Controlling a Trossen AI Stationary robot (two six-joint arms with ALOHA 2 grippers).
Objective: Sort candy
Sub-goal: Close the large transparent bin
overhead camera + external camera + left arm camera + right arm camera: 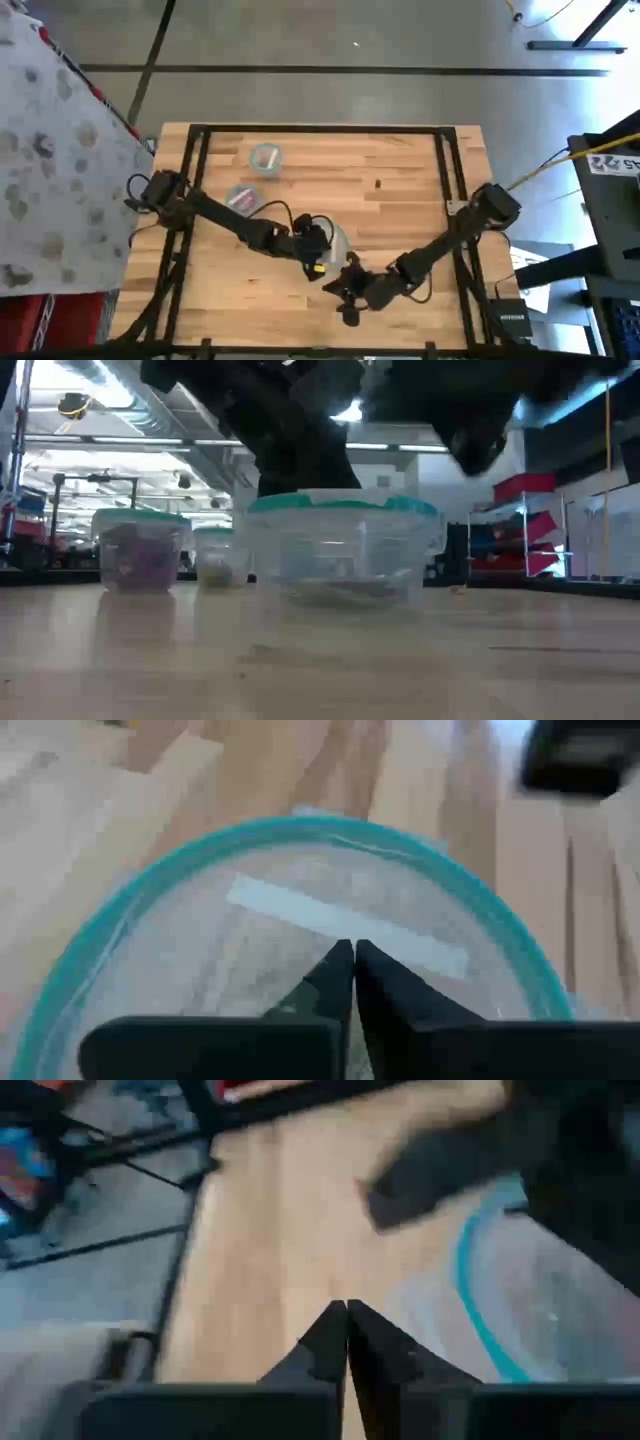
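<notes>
Now, going left to right, candy (pixel 139 556) sits in the far bowls at ten o'clock on the desk (pixel 400 200), nearer the left hand (pixel 353 960), pinched empty over the near bowl (pixel 90 955), than the empty, pinched right hand (pixel 346 1320).

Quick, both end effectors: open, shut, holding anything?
Left end effector: shut, empty, over the near bowl.
Right end effector: shut, empty, above the table.

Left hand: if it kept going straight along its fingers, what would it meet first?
Probably the bowl. The shut left hand points down at its teal-rimmed lid, so it would likely touch the clear lid, where a pale strip shows. Depth is unclear.
</notes>
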